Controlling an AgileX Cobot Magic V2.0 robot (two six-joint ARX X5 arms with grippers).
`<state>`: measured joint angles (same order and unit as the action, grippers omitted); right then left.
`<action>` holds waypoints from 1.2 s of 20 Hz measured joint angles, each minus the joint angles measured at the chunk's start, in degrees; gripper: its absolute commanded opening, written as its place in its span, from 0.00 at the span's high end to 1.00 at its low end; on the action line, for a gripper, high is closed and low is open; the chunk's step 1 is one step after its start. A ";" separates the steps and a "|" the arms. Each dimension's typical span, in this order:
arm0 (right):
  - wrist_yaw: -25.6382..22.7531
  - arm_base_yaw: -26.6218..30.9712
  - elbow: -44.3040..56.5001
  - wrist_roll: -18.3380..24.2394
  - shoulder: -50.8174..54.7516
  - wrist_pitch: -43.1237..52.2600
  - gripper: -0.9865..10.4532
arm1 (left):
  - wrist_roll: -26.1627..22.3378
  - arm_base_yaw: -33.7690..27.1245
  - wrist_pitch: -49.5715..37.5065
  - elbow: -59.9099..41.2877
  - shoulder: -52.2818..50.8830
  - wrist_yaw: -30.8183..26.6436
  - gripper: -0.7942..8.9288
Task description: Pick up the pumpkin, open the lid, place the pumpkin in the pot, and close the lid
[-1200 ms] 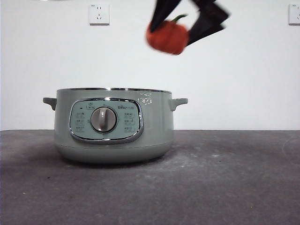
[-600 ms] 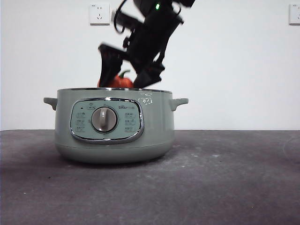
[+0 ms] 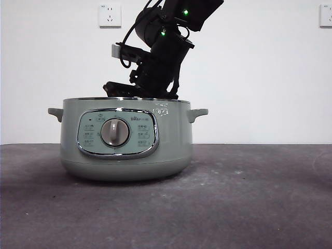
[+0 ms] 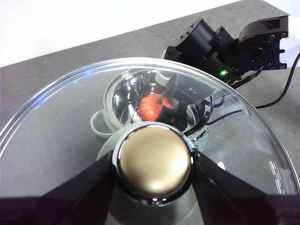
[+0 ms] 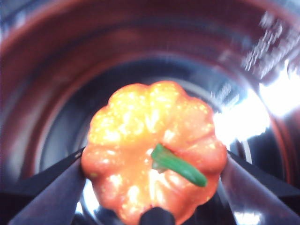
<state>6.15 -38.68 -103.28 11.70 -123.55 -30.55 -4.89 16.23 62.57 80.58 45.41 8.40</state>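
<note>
The sage-green pot (image 3: pixel 124 150) stands open on the table. My right arm (image 3: pixel 155 62) reaches down into it from above. The right gripper (image 5: pixel 152 161) is shut on the orange pumpkin (image 5: pixel 140 126), green stem up, inside the shiny inner bowl. In the front view the pumpkin is hidden below the pot's rim. My left gripper (image 4: pixel 153 171) is shut on the knob (image 4: pixel 153 159) of the glass lid (image 4: pixel 61 126) and holds it high above the pot. Through the glass I see the pot (image 4: pixel 116 101), the pumpkin (image 4: pixel 150 107) and the right arm (image 4: pixel 211 44).
The dark grey table (image 3: pixel 249 197) stretches out to the right of the pot. Two wall sockets (image 3: pixel 109 15) (image 3: pixel 326 15) sit on the white wall behind. A black cable (image 4: pixel 286 84) trails from the right arm.
The right gripper has carried the pumpkin from high at the upper right down and left into the pot. The pumpkin has sunk below the rim.
</note>
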 measured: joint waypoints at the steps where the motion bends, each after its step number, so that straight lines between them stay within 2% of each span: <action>1: -0.22 0.02 0.00 0.37 -0.02 -0.68 0.92 | 0.00 0.00 0.07 0.00 0.00 0.09 0.93; 2: -0.20 0.04 0.00 0.59 -0.02 -0.68 0.90 | 0.00 0.00 0.31 0.00 0.00 0.13 0.93; 3: -0.17 0.04 0.00 0.76 -0.02 -0.74 0.82 | 0.00 0.00 0.57 0.00 0.00 0.13 0.93; 5: -0.20 0.04 0.00 0.79 -0.02 -0.90 0.49 | 0.00 0.00 0.96 0.00 0.00 0.11 0.93; 6: -0.20 0.02 0.00 0.76 -0.02 -0.85 0.38 | 0.00 0.00 0.96 0.00 0.00 0.11 0.93; 15: -1.33 -0.22 -2.45 -0.92 1.14 -1.75 0.36 | -0.07 0.00 0.72 0.00 0.79 0.15 0.93; 18: -6.45 -0.24 -2.45 -1.70 8.72 -4.22 0.36 | -0.24 0.00 -2.93 0.00 2.60 1.09 0.93; 22: -15.87 0.63 -2.80 -3.82 23.63 -10.84 0.37 | -0.28 0.00 -10.78 0.02 8.94 6.58 0.93; 24: -16.81 1.42 -2.80 -4.26 30.77 -14.25 0.37 | -0.52 0.00 -14.01 0.02 13.25 6.84 0.93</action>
<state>-10.66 -37.26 -106.08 7.44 -92.77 -44.80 -5.41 16.23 48.56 80.60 58.65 15.25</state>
